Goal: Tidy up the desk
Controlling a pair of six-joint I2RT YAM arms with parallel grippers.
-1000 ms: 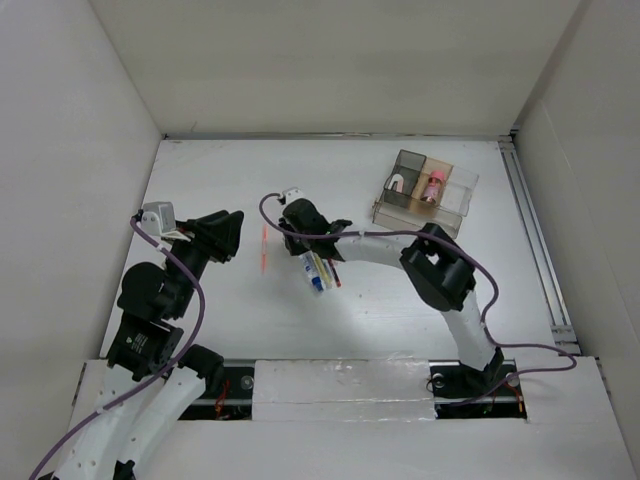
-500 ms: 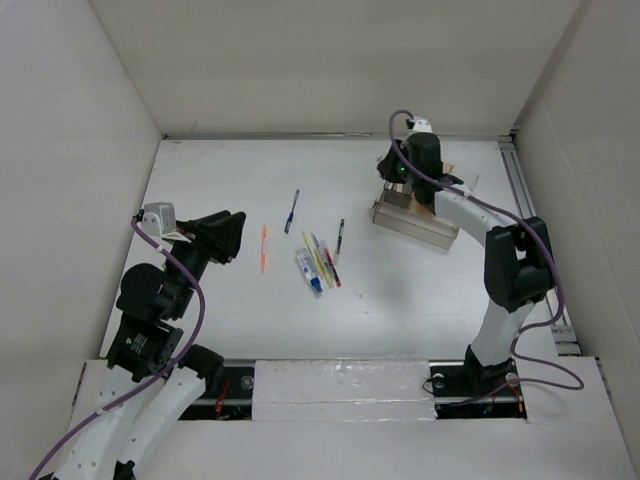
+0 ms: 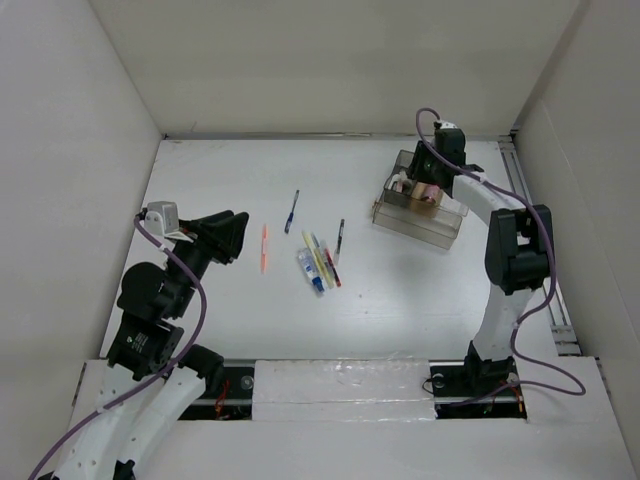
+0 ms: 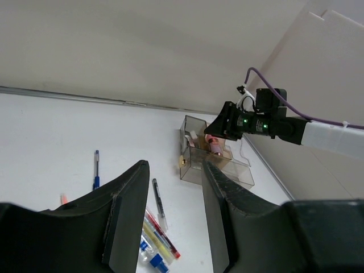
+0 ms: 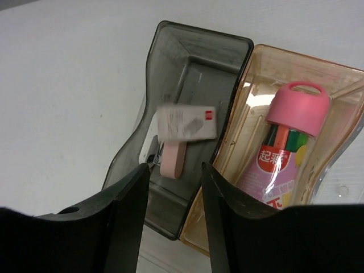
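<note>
The white desk [image 3: 400, 300] holds loose pens and a clear compartmented tray [image 3: 428, 226] at the back right. My right gripper [image 3: 418, 180] hangs open and empty over the tray's dark compartment [image 5: 205, 35]. A blurred white-labelled pink item [image 5: 182, 128] is inside that compartment, just beyond my fingertips [image 5: 175, 169]. A pink-capped tube of coloured pens [image 5: 287, 151] lies in the neighbouring amber compartment. My left gripper [image 3: 232, 235] is open and empty above the desk's left side. In its own view [image 4: 174, 166] the tray [image 4: 196, 170] and right gripper [image 4: 224, 128] show far ahead.
On the middle of the desk lie a blue pen [image 3: 291, 211], a black pen [image 3: 340, 236], an orange item [image 3: 264, 247] and a cluster of markers [image 3: 318, 262]. A metal rail [image 3: 535, 240] runs along the right edge. White panels wall the desk.
My right arm swung from the pens in the middle of the desk to the tray at the back right. The blue and black pens are uncovered. My left arm stayed still.
</note>
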